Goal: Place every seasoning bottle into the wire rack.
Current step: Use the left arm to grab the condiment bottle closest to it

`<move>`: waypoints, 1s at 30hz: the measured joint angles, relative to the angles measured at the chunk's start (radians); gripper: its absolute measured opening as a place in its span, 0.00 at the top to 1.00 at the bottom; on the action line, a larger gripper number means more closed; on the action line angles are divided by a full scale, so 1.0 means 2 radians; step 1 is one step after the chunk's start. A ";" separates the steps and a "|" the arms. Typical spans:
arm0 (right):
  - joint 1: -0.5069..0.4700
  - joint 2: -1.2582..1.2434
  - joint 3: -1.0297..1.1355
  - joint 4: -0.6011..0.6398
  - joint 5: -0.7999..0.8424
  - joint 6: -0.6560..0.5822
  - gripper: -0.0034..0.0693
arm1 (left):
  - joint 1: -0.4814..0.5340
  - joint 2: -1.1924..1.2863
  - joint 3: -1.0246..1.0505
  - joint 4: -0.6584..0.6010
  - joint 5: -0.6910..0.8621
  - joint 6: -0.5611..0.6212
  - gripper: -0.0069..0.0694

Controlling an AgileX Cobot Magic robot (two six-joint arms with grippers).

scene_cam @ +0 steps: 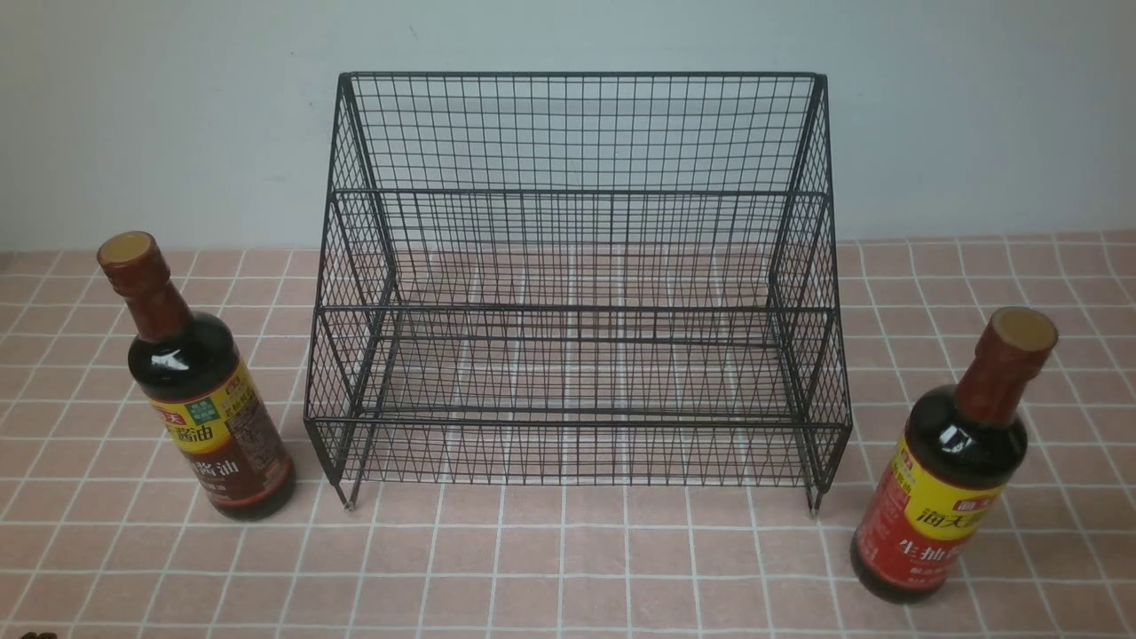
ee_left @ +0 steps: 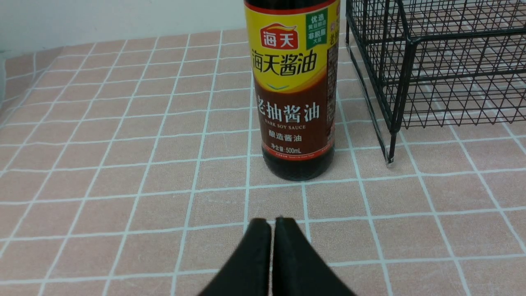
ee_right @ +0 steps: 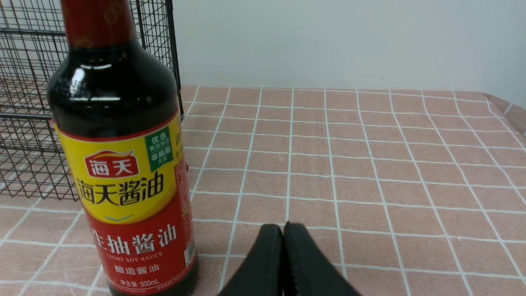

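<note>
Two upright bottles flank the wire rack (scene_cam: 577, 266) on the worktop (scene_cam: 568, 568), the brown-label bottle (scene_cam: 209, 417) toward its left edge, the red-label bottle (scene_cam: 945, 484) toward its right, with left pincer (ee_left: 271, 224) and right pincer (ee_right: 282, 228) each pressed together.

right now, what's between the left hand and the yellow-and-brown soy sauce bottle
Only bare tiled tabletop separates the shut left hand from the upright yellow-and-brown bottle. The left wrist view shows this stretch with nothing on it.
</note>
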 joint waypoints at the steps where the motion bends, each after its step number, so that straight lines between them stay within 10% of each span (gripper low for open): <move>1: 0.000 0.000 0.000 0.000 0.000 0.000 0.97 | 0.000 0.000 0.000 0.002 -0.001 0.000 0.92; 16: 0.000 0.000 0.000 0.000 0.000 0.000 0.97 | 0.000 0.000 0.001 -0.087 -0.228 -0.117 0.92; 30: 0.000 0.000 0.000 0.000 0.000 0.000 0.97 | 0.000 0.005 0.001 -0.092 -0.378 -0.101 0.92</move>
